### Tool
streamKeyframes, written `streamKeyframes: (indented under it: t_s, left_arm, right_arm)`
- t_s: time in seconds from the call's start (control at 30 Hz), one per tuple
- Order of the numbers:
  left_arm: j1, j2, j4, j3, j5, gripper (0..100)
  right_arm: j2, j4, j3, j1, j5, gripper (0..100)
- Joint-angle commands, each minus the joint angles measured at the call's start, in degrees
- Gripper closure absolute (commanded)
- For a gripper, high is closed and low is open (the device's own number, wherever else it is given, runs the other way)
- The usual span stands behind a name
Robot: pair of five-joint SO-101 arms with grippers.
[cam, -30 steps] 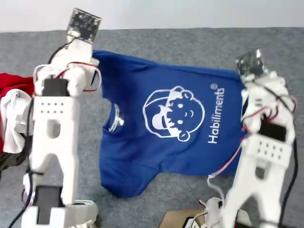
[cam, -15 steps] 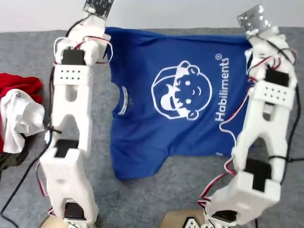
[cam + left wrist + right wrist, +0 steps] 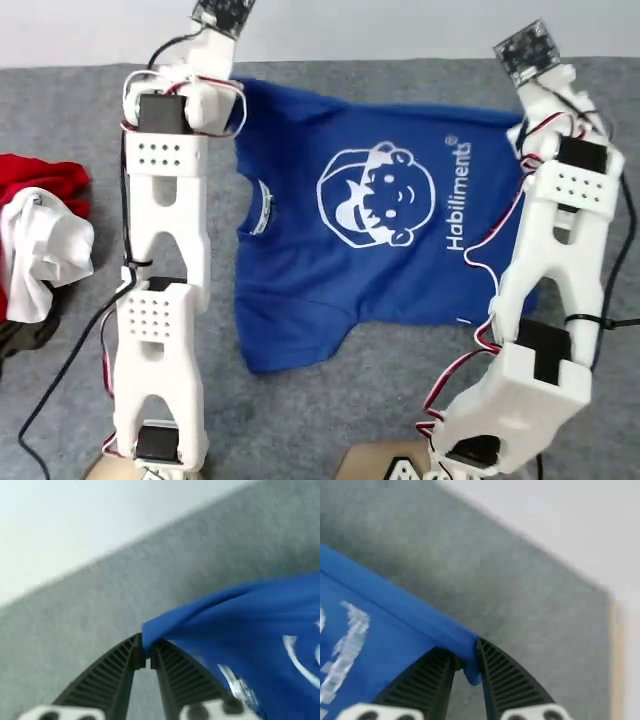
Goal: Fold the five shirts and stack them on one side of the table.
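Spreading stage: a blue cotton T-shirt with a white cartoon print lies face up on the grey fabric-covered table. The left gripper is clamped on what looks like the far sleeve edge, and the right gripper is clamped on the far hem corner. The next move is probably to fold that edge over toward the near side, then let go. Crumpled red and white garments wait beside it.

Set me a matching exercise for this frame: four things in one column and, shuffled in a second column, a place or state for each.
Things
1 blue shirt
2 red shirt
3 white shirt
4 right gripper

States
A crumpled on top of another garment
B shut on a blue corner
C spread out, picture side up
D partly covered by another garment

Pairs: 1-C; 2-D; 3-A; 4-B
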Motion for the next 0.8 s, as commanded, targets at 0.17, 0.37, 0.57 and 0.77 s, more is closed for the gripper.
streamKeyframes:
  t_s: [0.17,0.37,0.57,0.77]
  left_arm:
    - [2.46,-2.99,10.20,-1.36,-4.31,100]
    - [5.10,-13.98,10.20,15.16,-6.15,100]
    - [7.38,-31.91,10.11,43.38,-9.76,100]
    - [11.52,-47.12,10.11,66.33,-10.46,100]
  right_arm:
    - [-1.01,14.73,-3.69,0.40,0.53,99.0]
    - [-0.92,20.26,-3.69,2.07,0.62,99.0]
    - [-0.92,27.03,-3.69,4.53,3.43,99.0]
    - [-1.01,32.13,-3.69,6.90,3.43,99.0]
